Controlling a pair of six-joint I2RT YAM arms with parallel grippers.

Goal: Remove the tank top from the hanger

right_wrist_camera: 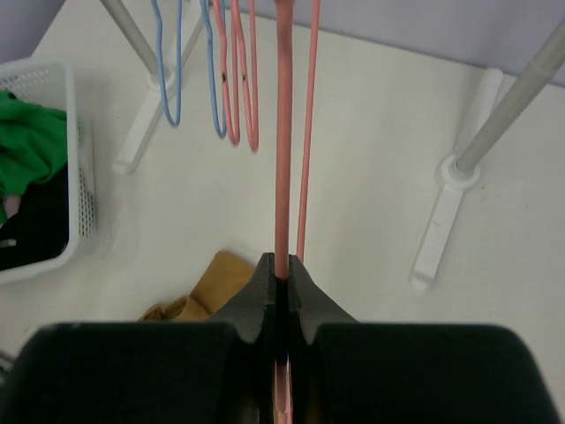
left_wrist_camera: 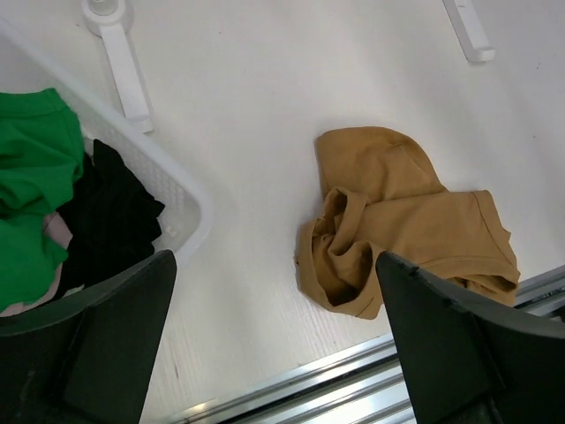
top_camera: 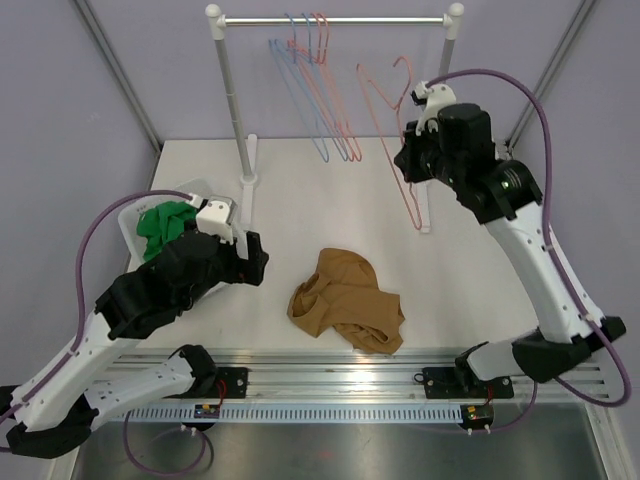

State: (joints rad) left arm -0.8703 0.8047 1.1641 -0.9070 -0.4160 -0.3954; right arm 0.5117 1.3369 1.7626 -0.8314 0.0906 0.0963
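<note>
Left jaws: yours stand wide apart and empty, high over the left of the tabletop (top_camera: 300, 190), by the basket (top_camera: 128, 215).
Right jaws: clamped on the pink hanger (right_wrist_camera: 282, 132), held upright at far right, its hook below the rail (top_camera: 335, 20).
Tank top (top_camera: 347, 305): tan, crumpled on the tabletop, near centre, off the hanger.
Basket: white, left side; you have green and black clothing inside.
Rail: spare hangers (right_wrist_camera: 231, 79), blue and pink, hang from it.
</note>
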